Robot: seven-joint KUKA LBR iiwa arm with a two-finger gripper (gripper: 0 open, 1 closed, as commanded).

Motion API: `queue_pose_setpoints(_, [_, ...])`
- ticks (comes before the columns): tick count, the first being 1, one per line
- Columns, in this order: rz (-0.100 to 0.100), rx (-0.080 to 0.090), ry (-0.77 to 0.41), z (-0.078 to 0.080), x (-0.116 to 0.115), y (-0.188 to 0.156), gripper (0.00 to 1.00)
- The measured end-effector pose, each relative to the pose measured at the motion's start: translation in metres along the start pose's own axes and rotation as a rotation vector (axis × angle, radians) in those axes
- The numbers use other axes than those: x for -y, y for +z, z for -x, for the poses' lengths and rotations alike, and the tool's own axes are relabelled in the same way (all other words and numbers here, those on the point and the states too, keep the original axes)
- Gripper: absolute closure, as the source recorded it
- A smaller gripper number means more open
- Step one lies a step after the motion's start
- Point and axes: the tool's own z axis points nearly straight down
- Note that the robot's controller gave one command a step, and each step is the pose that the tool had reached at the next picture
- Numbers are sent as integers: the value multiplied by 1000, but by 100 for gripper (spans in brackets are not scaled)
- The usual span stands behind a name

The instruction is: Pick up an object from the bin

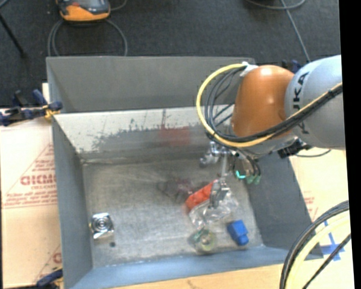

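My gripper (pixel 220 192) hangs below the arm's orange cover, low in the right half of the bin. Its tip is right beside a small red-orange piece (pixel 198 198), which lies just to its left. A crumpled clear plastic thing (pixel 208 215) lies directly under and in front of the gripper. A small blue block (pixel 237 233) rests near the bin's front right corner. A round greenish thing (pixel 203 241) lies next to it on the left, by the front wall.
A dark small thing (pixel 173 187) lies mid-floor, left of the red-orange piece. A shiny silver metal thing (pixel 102 226) sits alone at the front left. The arm and its cables cover the bin's back right part.
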Motion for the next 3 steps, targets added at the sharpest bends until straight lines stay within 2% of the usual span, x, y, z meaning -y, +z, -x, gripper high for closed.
queue_pose_setpoints(1, [0, 5, -158, -50, -13, -6, 0])
queue_pose_setpoints(2, [5, 4, -134, 6, 14, 64, 0])
queue_pose_setpoints(3, [5, -12, -133, 4, 15, 65, 100])
